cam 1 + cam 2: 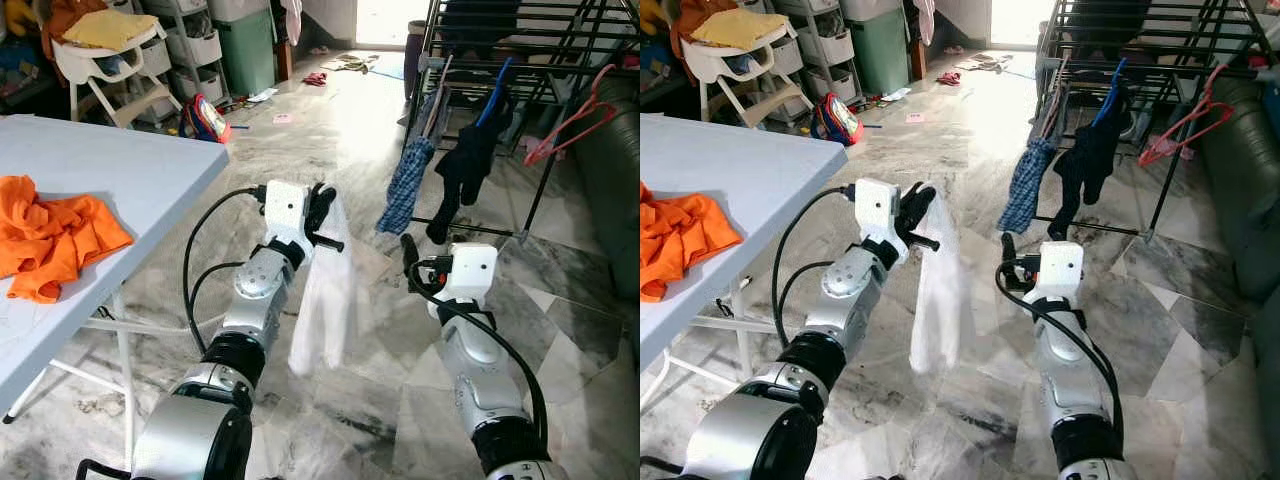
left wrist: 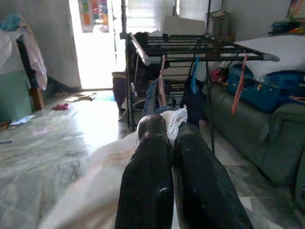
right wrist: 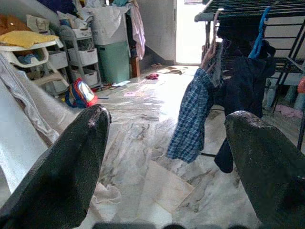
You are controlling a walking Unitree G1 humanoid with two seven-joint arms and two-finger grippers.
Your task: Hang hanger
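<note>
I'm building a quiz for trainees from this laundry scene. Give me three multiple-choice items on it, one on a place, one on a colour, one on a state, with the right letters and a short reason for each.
1. Where does the orange cloth lie?
A. On the floor
B. On the white table
C. On the drying rack

2. What colour is the empty hanger at the right end of the drying rack?
A. Red
B. Green
C. Yellow

3. How do the two claws stand?
A. Both open
B. Left open, right shut on cloth
C. Left shut on the white garment, right open

Answers:
1 B: the orange cloth rests on the white table.
2 A: the red hanger hangs bare on the drying rack.
3 C: the left claw pinches the white garment, which hangs from it; the right claw has its fingers wide apart around nothing.
</note>
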